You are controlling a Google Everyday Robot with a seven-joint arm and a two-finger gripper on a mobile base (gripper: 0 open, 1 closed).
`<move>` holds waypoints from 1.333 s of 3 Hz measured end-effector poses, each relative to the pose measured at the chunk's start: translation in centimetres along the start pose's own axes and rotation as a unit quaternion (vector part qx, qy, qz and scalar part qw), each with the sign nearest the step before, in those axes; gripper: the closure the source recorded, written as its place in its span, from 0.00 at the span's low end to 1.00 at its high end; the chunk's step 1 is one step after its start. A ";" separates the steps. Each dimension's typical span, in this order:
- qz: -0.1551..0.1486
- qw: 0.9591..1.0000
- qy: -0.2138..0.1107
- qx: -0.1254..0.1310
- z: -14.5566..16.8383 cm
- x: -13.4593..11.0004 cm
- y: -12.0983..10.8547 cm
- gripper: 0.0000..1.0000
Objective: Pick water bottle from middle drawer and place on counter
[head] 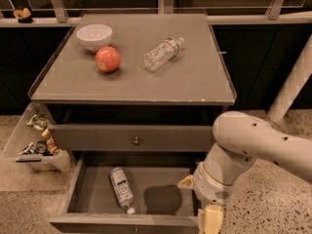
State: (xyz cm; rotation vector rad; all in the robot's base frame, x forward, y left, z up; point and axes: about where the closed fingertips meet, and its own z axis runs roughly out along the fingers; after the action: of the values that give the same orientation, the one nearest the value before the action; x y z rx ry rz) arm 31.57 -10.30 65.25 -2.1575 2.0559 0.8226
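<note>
- The counter is the big grey top that fills the upper middle of the frame. It is flat and has bare room on its right side, so it looks like a good spot to set a bottle down.
- The robot arm is the fat white tube at the lower right. It bends down beside the cabinet, I think so it can reach into the low drawer.
- The middle drawer is open at the bottom of the frame. It sticks out toward us, so its grey floor shows from above.
- The top drawer sits shut just above it, with a small round knob.
- A clear bin full of small bits sits on the floor at the left edge.
- A white bowl stands at the upper left of the counter.
- A thin ribbed bottle lies on its side in the middle of the counter. It is not the one to pick.
- The water bottle lies flat on the drawer floor, left of the middle, its white cap toward the drawer front. It is not picked up yet.
- A red apple rests just below the bowl.
- The gripper hangs at the bottom edge, by the drawer's right front corner, well right of the water bottle. It holds nothing, and it is open.
</note>
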 end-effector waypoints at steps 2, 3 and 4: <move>-0.030 0.994 0.013 0.108 0.8 -4.9 -3.4 0.00; -0.028 0.980 0.029 0.195 0.6 -9.2 -5.0 0.00; -0.026 0.962 0.015 0.273 0.2 -13.0 -7.8 0.00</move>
State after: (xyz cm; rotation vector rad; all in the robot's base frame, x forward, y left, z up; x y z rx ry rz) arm 39.15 2.57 67.87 -1.9037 1.9282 0.1759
